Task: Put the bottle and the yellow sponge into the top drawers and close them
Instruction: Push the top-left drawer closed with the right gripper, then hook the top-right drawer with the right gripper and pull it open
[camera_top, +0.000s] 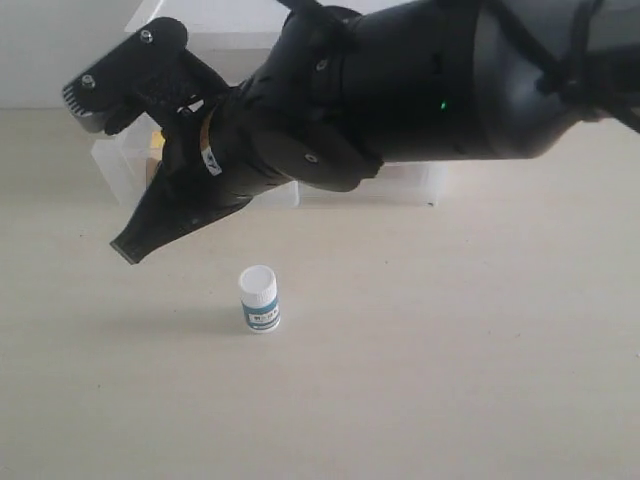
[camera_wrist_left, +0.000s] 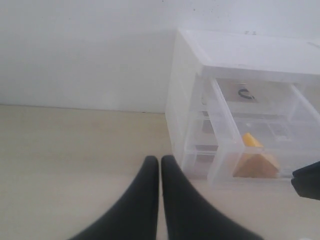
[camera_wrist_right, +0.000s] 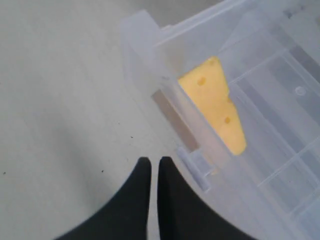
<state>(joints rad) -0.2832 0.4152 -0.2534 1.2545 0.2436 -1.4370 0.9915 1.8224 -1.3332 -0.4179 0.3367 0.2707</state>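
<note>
The small white bottle (camera_top: 259, 298) with a teal label stands upright on the table, alone. The yellow sponge (camera_wrist_right: 215, 102) lies inside a pulled-out translucent top drawer (camera_wrist_left: 220, 135) of the white-framed chest (camera_wrist_left: 240, 50); through the plastic the sponge (camera_wrist_left: 255, 161) looks orange-tan. My right gripper (camera_wrist_right: 151, 161) is shut and empty, its tips just outside the drawer's front by the white tab handle (camera_wrist_right: 192, 167). In the exterior view the right gripper (camera_top: 125, 248) reaches across to the left, up and left of the bottle. My left gripper (camera_wrist_left: 160, 159) is shut and empty over bare table beside the chest.
The right arm (camera_top: 400, 90) covers most of the chest in the exterior view; only part of its white top, the open drawer's corner (camera_top: 120, 165) and a lower strip (camera_top: 400, 188) show. A white wall (camera_wrist_left: 85, 50) stands behind the chest. Pale tabletop (camera_top: 450, 350) surrounds the bottle.
</note>
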